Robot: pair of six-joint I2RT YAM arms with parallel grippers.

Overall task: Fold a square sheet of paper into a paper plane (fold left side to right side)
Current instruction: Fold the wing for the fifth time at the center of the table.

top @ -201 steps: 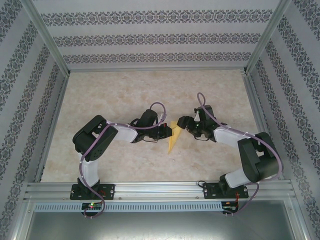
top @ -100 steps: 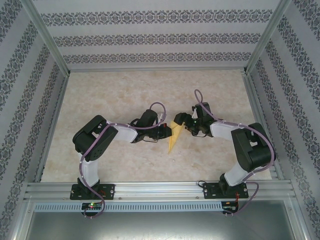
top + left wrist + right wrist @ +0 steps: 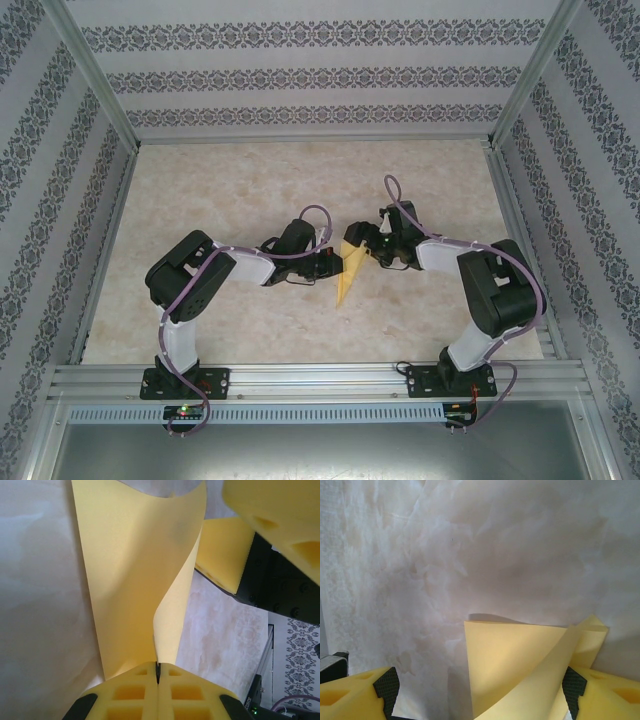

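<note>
Left arm [image 3: 200, 285] and right arm [image 3: 490, 290]: bulky black joint housings, white tubular links, a lilac cable [image 3: 318, 212] looping along each; black bases [image 3: 185, 383], green light [image 3: 186, 409] by the left one. Left claw [image 3: 157, 672] and right claw [image 3: 480, 680]: bright-yellow moulded pads [image 3: 130, 695] with square pockets, textured black corner patches [image 3: 387, 685], on black screw-studded mounts [image 3: 272, 587].

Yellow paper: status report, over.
Left pincer shut on yellow paper. Right pincer open at its curled far end. Paper partly folded, bowed. Nothing blocking seen.
</note>
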